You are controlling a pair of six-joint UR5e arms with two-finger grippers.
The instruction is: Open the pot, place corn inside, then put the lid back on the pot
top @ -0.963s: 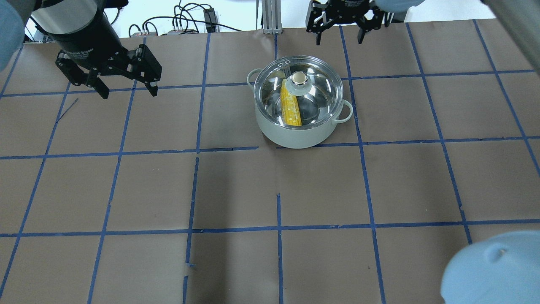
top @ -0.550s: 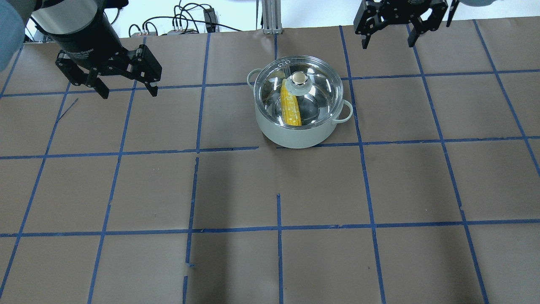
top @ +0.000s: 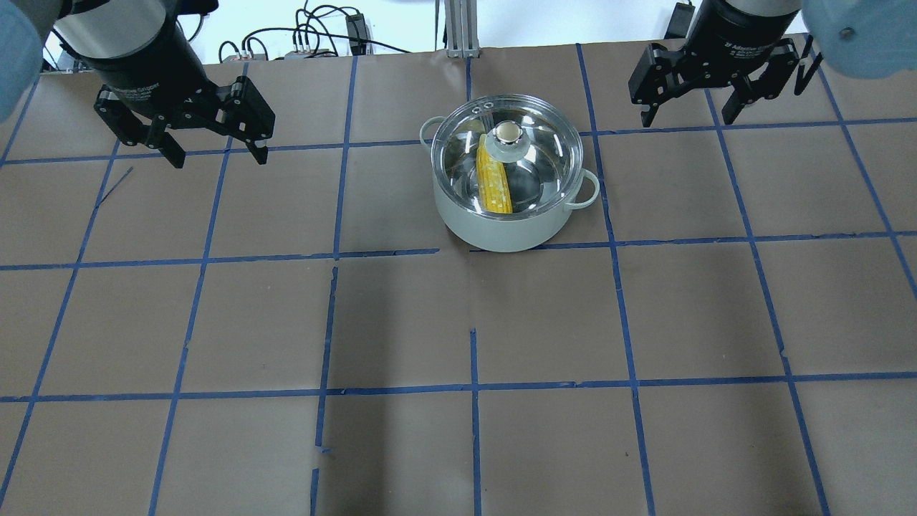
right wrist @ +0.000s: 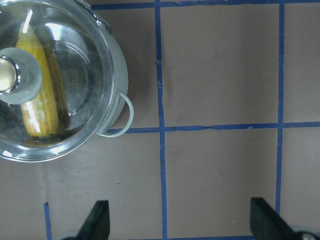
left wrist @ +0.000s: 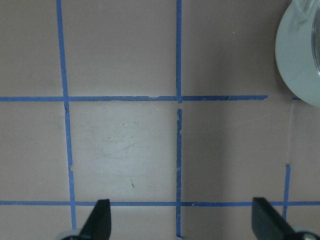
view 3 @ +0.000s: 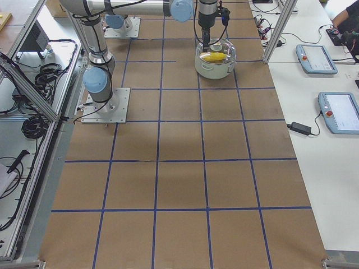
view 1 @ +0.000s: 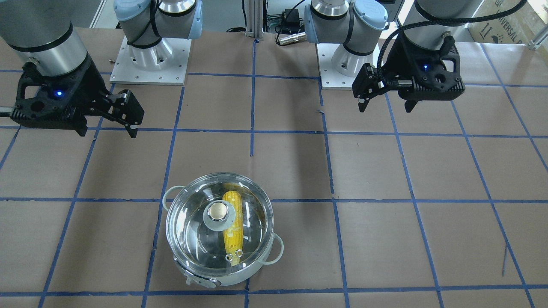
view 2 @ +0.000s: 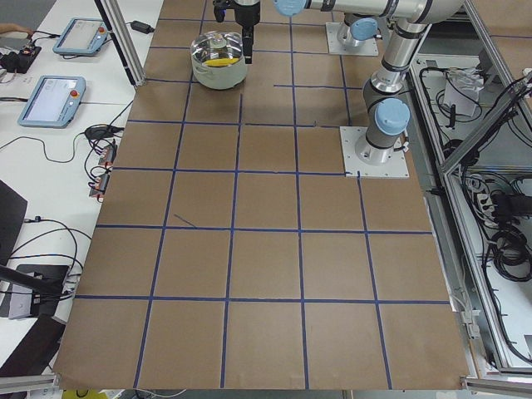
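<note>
Overhead exterior shows the pot [top: 501, 229] standing a little right of the middle of the table [top: 401, 322], toward its far side. The glass lid [top: 544, 143] is on it. The corn [top: 494, 188] lies inside on the pot floor under the glass, running from below the knob [top: 507, 132] toward the near wall.

The left gripper [top: 218, 159] hangs over the far left of the table with its fingers spread wide and nothing between them, well apart from the pot. The right gripper [top: 688, 120] hangs over the far right corner area, also wide and empty, and also well apart from the pot.

Judging from this, all three parts of the task look done, and what is left is to clear off cleanly. The thing worth checking is the seat of the lid. From the front-facing and right wrist views its steel rim appears to rest evenly on the pot all round, with no part tilted up on the corn.

To finish well, both arms should move up and outward, away from the knob and the loop handle [top: 589, 190] on the right, so nothing nudges the lid. The fingers can be left wide, as there is nothing to carry.
</note>
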